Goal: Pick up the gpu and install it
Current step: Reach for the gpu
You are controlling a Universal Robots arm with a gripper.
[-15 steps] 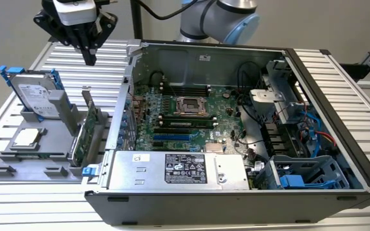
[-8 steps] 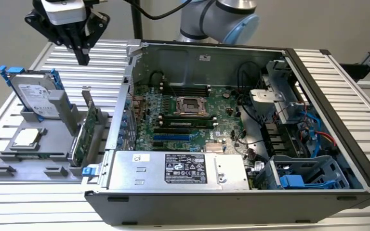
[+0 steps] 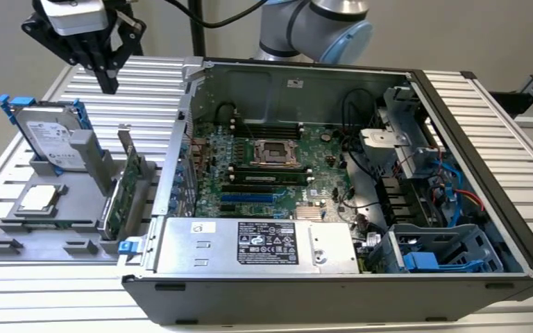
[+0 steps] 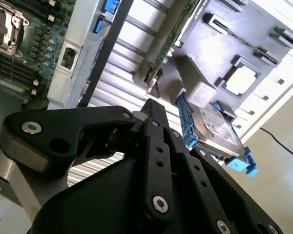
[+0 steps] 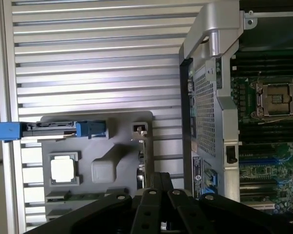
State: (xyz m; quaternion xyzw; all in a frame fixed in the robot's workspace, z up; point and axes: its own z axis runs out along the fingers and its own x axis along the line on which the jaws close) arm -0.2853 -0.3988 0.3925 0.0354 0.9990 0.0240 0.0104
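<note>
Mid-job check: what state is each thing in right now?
gripper, shut, holding nothing
gpu, upright on edge in the gray holder, not gripped
hard drive, upright in the holder
processor chip, lying flat in the holder
computer case, side open
processor socket, empty

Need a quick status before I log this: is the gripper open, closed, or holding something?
The gripper: closed, holding nothing, in the air near the grey parts tray where the thin green circuit-board gpu stands.
</note>
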